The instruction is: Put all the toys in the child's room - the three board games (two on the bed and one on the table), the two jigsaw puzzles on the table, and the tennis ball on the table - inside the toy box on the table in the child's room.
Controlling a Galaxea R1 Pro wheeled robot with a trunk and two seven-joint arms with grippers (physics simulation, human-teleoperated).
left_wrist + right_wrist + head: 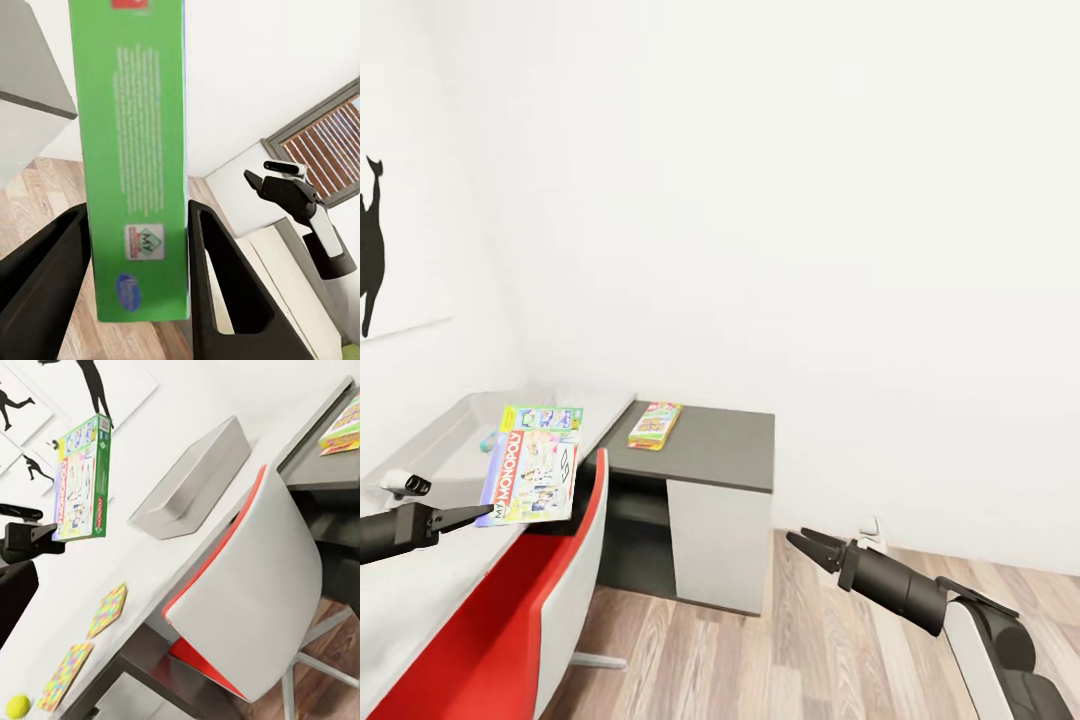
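- One Monopoly box [532,465] hangs in the air over the table [430,580], pinched at its lower edge between the left fingers [217,285], which press on both flat faces.
- One more game box [654,424], yellow and red, lies flat on the dark side section [720,450], near its back edge by the wall.
- One toy box [196,480] sits on the pale table top, beyond the held box and apart from it.
- Two puzzles [107,610] lie flat near the table's front edge, side by side, not touching.
- One ball [17,706] rests just beside the nearer puzzle [66,675].
- One red and white chair [530,610] stands tight against the table's front edge.
- The right gripper [805,545] hangs over bare wood floor [790,650], well apart from the table, its fingers wide open and holding nothing.
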